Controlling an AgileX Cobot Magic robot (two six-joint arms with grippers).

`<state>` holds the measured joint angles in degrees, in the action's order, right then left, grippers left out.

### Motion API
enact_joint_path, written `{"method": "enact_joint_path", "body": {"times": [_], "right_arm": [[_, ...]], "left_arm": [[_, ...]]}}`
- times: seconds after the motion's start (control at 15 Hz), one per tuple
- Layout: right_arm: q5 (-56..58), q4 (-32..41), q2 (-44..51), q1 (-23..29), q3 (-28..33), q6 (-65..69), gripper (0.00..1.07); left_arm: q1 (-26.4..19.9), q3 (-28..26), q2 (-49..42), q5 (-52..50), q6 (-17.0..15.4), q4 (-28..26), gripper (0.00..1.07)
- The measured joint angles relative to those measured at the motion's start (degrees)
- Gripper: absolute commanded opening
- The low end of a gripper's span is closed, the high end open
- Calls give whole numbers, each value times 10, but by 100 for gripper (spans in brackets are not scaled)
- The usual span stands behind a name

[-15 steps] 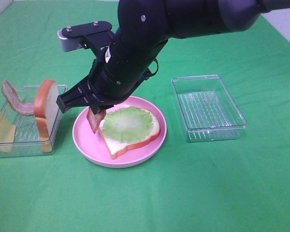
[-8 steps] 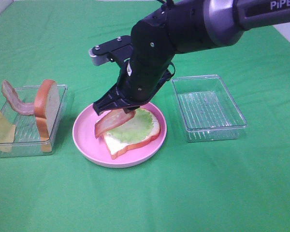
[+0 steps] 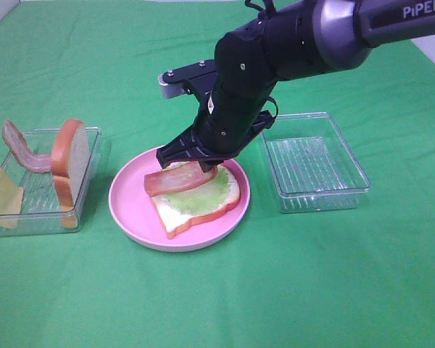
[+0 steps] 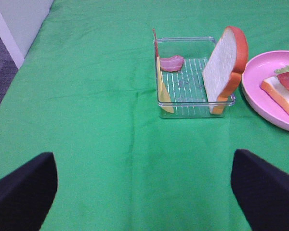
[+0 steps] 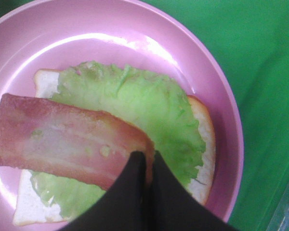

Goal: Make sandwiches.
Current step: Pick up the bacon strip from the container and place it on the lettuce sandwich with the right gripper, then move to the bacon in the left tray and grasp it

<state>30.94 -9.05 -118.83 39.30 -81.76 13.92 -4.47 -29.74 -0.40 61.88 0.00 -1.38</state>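
Right jaws: pinched shut on the 3 o'clock end of bacon strip (image 3: pixel 180 179), which lies across lettuce (image 3: pixel 197 196) on bread slice (image 3: pixel 175 221), all on pink plate (image 3: pixel 127 206).
Left jaws: spread wide, empty, above tabletop (image 4: pixel 111 144).
Tray (image 3: pixel 29 221), at plate's 9 o'clock: holds upright bread (image 3: pixel 69 163), spare bacon (image 3: pixel 22 148) and cheese square (image 3: pixel 0 192).

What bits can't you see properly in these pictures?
1. Exterior high view: the cheese square is cut off by the picture's edge.
2. Right wrist view: the right gripper hides the bacon strip's pinched end. Whether the strip touches the lettuce is unclear.
3. High and right wrist views: lettuce covers the bread slice's middle.
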Motion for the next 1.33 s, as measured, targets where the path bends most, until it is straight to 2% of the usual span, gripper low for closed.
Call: {"method": "enact_joint_path", "body": {"times": [0.07, 0.13, 0.2, 0.27, 0.53, 1.0, 1.13, 1.33], "right_arm": [[0, 0, 0, 0, 0, 0, 25], [0, 1, 0, 0, 0, 0, 53], [0, 2, 0, 0, 0, -2, 90], [1, 2, 0, 0, 0, -5, 97], [28, -2, 18, 0, 0, -15, 97], [116, -95, 142, 0, 0, -24, 97], [220, -133, 203, 0, 0, -15, 97], [328, -134, 244, 0, 0, -14, 97]], "left_arm": [[0, 0, 0, 0, 0, 0, 91], [0, 0, 0, 0, 0, 0, 91], [0, 0, 0, 0, 0, 0, 91], [0, 0, 0, 0, 0, 0, 91], [0, 0, 0, 0, 0, 0, 91], [0, 0, 0, 0, 0, 0, 91], [0, 0, 0, 0, 0, 0, 91], [0, 0, 0, 0, 0, 0, 91]]}}
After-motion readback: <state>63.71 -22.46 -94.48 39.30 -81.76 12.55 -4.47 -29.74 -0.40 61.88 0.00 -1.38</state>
